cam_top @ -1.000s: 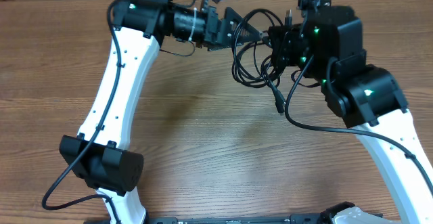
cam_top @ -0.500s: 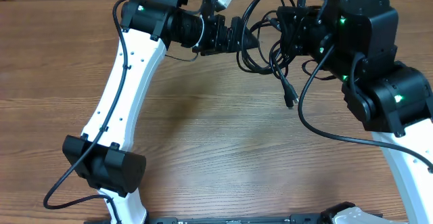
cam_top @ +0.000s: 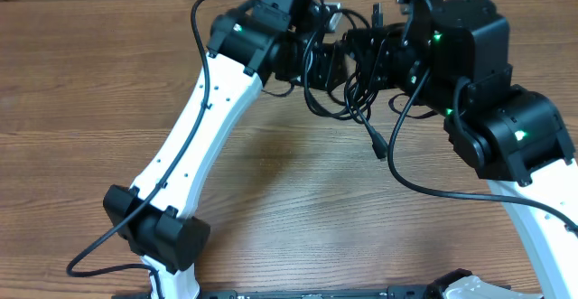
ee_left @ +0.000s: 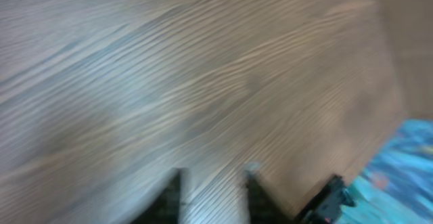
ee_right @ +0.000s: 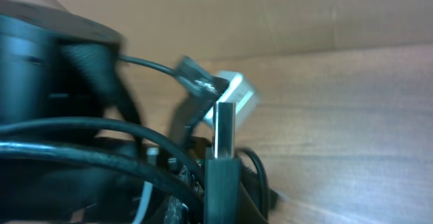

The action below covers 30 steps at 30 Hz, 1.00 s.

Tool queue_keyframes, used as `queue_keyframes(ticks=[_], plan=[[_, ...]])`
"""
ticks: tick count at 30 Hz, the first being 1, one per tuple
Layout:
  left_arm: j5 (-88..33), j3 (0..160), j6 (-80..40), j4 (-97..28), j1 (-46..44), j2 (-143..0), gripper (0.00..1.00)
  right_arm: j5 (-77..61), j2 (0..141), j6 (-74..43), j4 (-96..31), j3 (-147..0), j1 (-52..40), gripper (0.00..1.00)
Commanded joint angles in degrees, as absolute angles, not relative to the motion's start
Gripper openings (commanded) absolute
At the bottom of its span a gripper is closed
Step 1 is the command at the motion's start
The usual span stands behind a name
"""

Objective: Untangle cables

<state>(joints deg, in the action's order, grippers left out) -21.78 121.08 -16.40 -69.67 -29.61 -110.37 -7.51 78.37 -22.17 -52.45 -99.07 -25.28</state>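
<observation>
Hanging in the upper middle of the overhead frame, the cables are clamped in the right hand, clear of the bench, one plug dangling lowest. Just left of the tangle, the left hand seems parted and empty, bench showing between its fingertips, though its view is blurred.
</observation>
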Motion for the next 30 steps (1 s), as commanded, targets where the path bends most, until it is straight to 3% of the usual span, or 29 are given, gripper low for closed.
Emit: queue_keyframes(ticks=[1,8,15,24,30], plan=[[1.72,121.14,-20.69,-73.91,-25.87,-110.34,0.04,-10.59,72.79,-22.41,-52.21,-101.30,-26.02,0.04],[13.76,121.14,-23.35,-82.83,-16.47,-108.31,0.04,-9.52,66.76,-20.45,-54.00,-101.30,-25.98,0.04],[11.81,121.14,-24.18,-88.01,-6.26,-104.12,0.04,10.15,64.77,-20.95,-61.78,-101.27,-25.65,0.04],[10.22,121.14,-22.72,-85.84,-7.42,-99.83,0.04,12.64,70.30,-21.15,-66.02,-101.25,-25.61,0.04],[20.75,121.16,-24.73,-88.64,-2.39,-97.21,0.04,32.51,75.85,-30.39,-75.42,-101.23,-20.95,0.04]])
